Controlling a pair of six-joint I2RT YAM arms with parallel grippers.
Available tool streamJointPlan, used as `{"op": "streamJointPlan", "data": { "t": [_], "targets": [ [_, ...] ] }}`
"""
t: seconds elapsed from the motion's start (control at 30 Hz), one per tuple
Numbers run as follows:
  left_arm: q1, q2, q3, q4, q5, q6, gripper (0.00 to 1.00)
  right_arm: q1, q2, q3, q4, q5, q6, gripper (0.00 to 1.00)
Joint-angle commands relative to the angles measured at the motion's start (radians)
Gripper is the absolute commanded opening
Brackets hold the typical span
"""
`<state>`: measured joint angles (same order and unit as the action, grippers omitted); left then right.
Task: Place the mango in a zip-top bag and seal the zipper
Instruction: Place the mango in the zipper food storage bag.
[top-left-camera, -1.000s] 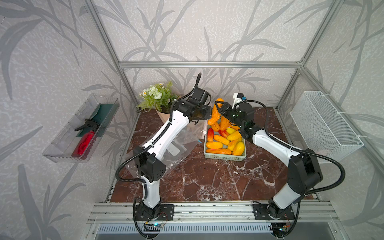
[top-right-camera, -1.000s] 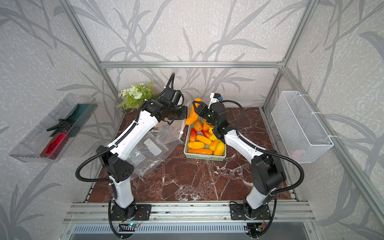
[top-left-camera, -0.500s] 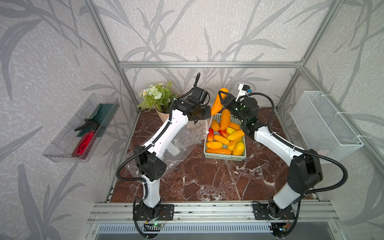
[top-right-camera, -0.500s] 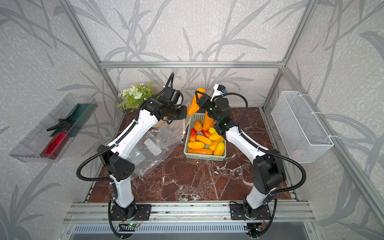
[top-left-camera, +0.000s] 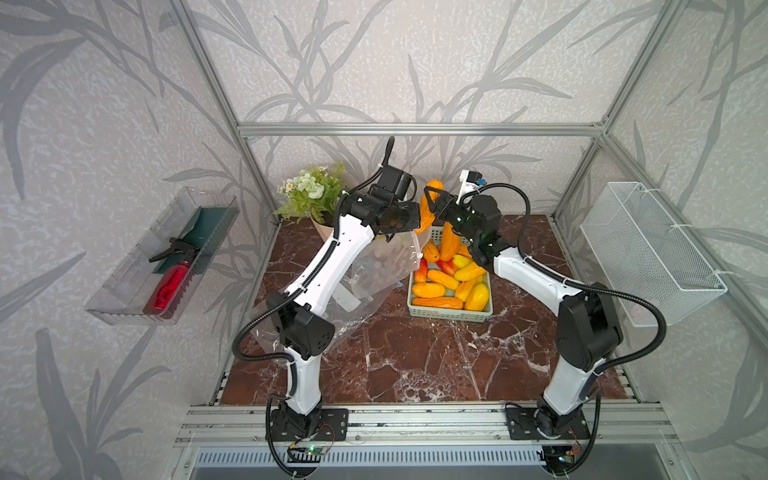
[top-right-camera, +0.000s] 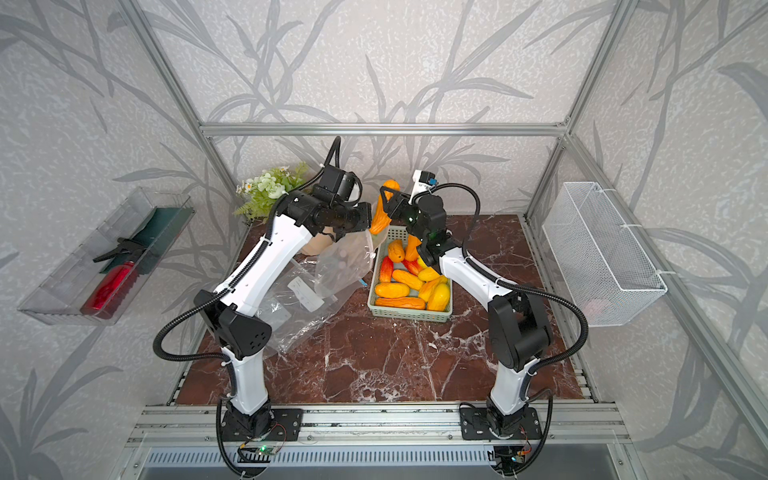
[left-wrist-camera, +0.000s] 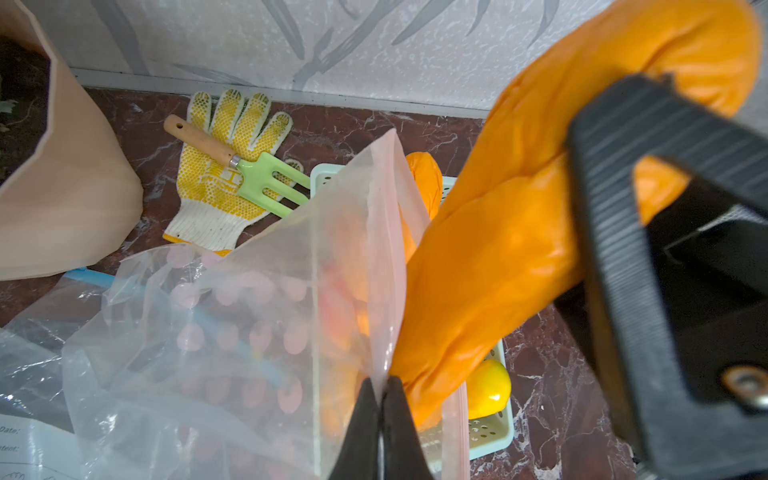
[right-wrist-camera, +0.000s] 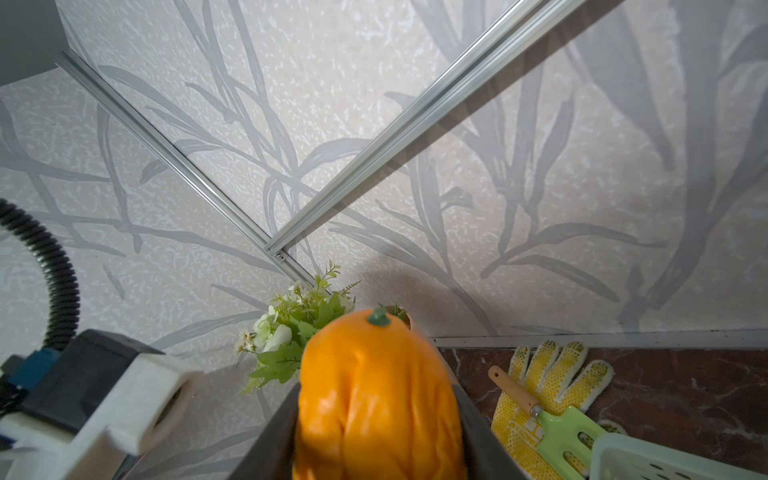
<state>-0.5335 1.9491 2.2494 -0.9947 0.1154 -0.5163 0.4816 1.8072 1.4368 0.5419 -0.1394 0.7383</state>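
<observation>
Your left gripper (left-wrist-camera: 380, 392) pinches tight on the rim of the zip-top bag (left-wrist-camera: 249, 332), holding it aloft, while the right gripper (right-wrist-camera: 380, 432) clamps the orange mango (left-wrist-camera: 498, 249) in mid-air just beside that rim, above the fruit basket (top-left-camera: 451, 316). Insertion is in hand: next, you'll likely steer the tip down through the mouth. Whether the tip is already inside is hard to tell

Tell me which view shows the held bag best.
Left wrist view: the bag fills it, edge pinched in the left gripper. Both top views show it small, hanging. The right wrist view misses it.
</observation>
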Motion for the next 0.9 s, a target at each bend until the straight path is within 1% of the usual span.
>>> {"op": "streamJointPlan", "data": {
  "t": [0.0,0.1,0.27,0.33,0.4,0.47,0.57,0.63,0.73,0.8,0.87],
  "targets": [
    [0.009,0.014,0.039,-0.011,0.026,-0.032,0.00,0.016,0.000,-0.017,0.073,-0.022,-0.055,0.21],
    [0.017,0.014,0.041,0.007,0.038,-0.058,0.00,0.037,0.004,-0.045,0.105,-0.042,-0.054,0.22],
    [0.024,0.017,0.059,0.022,0.033,-0.081,0.00,0.055,-0.022,-0.136,0.114,-0.032,-0.053,0.25],
    [0.026,0.022,0.075,0.012,0.022,-0.079,0.00,0.048,-0.043,-0.175,0.103,-0.020,-0.054,0.29],
    [0.026,0.028,0.083,0.003,0.016,-0.074,0.00,0.036,-0.069,-0.195,0.064,-0.016,-0.049,0.39],
    [0.026,0.032,0.082,-0.002,0.018,-0.071,0.00,0.027,-0.094,-0.185,-0.026,-0.008,-0.059,0.53],
    [0.023,0.041,0.082,-0.005,0.030,-0.070,0.00,0.017,-0.157,-0.139,-0.180,-0.001,-0.073,0.69],
    [0.024,0.046,0.082,-0.005,0.026,-0.068,0.00,0.007,-0.194,-0.108,-0.286,0.018,-0.077,0.77],
    [0.024,0.053,0.085,-0.011,0.015,-0.051,0.00,-0.013,-0.251,-0.086,-0.440,0.054,-0.071,0.79],
    [0.023,0.059,0.087,-0.017,0.014,-0.044,0.00,-0.030,-0.283,-0.081,-0.577,0.107,-0.023,0.78],
    [0.020,0.065,0.085,-0.020,0.018,-0.039,0.00,-0.058,-0.307,-0.102,-0.700,0.156,0.058,0.76]
  ]
}}
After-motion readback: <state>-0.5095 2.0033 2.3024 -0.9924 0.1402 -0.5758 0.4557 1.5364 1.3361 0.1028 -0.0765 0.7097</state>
